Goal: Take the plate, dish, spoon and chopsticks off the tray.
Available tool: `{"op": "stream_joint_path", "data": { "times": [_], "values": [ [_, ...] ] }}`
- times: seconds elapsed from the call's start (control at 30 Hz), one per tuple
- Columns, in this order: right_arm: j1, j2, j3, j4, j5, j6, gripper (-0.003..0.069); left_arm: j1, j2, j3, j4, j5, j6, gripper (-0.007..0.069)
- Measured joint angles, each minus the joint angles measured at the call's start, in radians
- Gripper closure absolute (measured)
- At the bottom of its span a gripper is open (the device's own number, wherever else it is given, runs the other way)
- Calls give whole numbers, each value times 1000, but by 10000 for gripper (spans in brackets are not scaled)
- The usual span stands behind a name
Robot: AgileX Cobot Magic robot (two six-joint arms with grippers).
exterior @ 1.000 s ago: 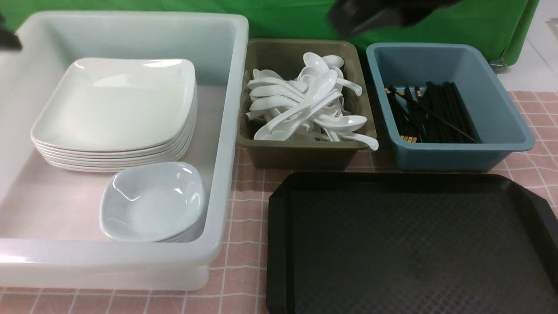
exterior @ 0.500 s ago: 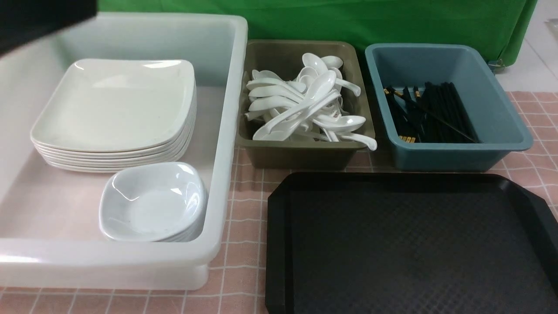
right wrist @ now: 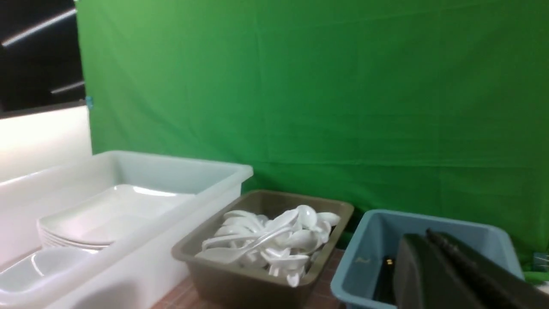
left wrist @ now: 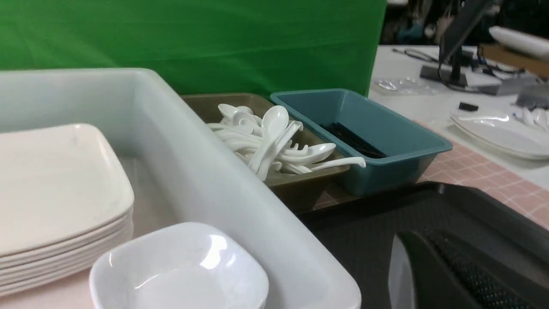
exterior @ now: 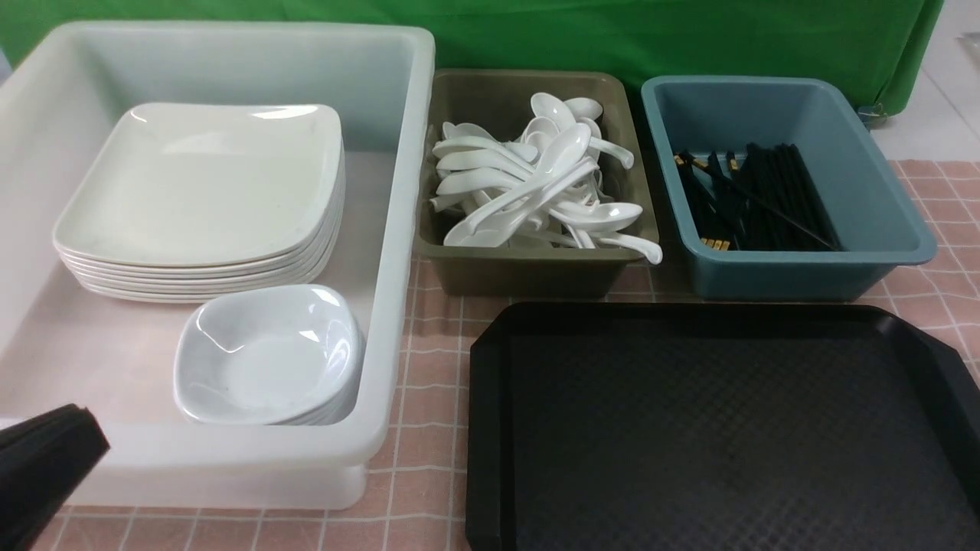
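Observation:
The black tray (exterior: 720, 428) lies at the front right with nothing on its floor. A stack of large white square plates (exterior: 199, 184) and a stack of small deep dishes (exterior: 264, 356) sit in the white tub (exterior: 398, 229). White spoons (exterior: 528, 184) fill the olive tub (exterior: 528, 275). Black chopsticks (exterior: 758, 199) lie in the blue tub (exterior: 880, 199). My left gripper (exterior: 69, 440) is high at the front left, before the white tub; its fingers (left wrist: 450, 274) look shut and empty. My right gripper (right wrist: 433, 244) is out of the front view, shut and empty, above and before the blue tub (right wrist: 373, 257).
The olive and blue tubs stand behind the tray, the white tub to its left, on a pink checked cloth (exterior: 436, 367). A green backdrop (exterior: 612, 38) closes the back. In the left wrist view, more plates (left wrist: 502, 133) and clutter lie on a white table to the right.
The right arm's dark shape at the top has left the front view. The left arm, at the top left half a second ago, now shows at the bottom left corner.

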Motion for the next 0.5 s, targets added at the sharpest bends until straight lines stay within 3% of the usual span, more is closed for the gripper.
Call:
{"op": "stream_joint_path", "data": {
  "times": [0.5],
  "values": [
    [0,0,56,-2,11,7,562,0,0,56,7,-5,-7,627]
  ]
}}
